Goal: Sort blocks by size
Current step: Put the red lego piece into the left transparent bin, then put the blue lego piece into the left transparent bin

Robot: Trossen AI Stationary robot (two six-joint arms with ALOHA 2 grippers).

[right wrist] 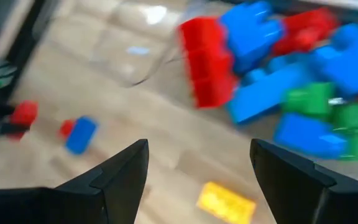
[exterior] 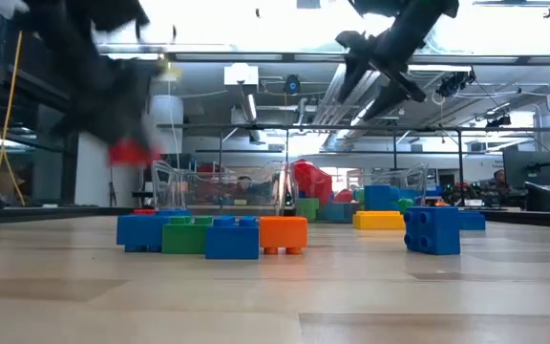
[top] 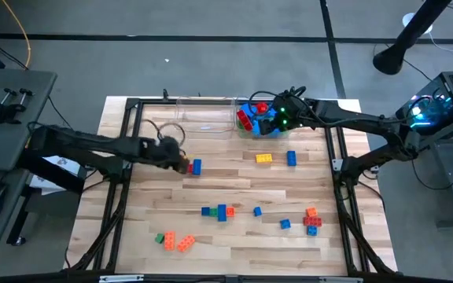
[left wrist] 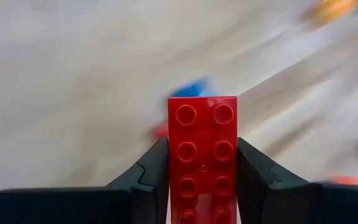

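Claws both up off the worktop (top: 234, 181)! Left claw (left wrist: 202, 163) is clenched on a long red brick (left wrist: 202, 155), lifted just beside a small blue brick (top: 197, 166) and a clear bin (top: 203, 118). Right claw (right wrist: 197, 165) hangs released, fingers spread wide, above the second clear bin (top: 252, 132), which is heaped with red, blue and green blocks (right wrist: 303, 68). A yellow brick (top: 263, 158) lies near that bin; more loose blocks (top: 220, 211) are scattered well apart from it.
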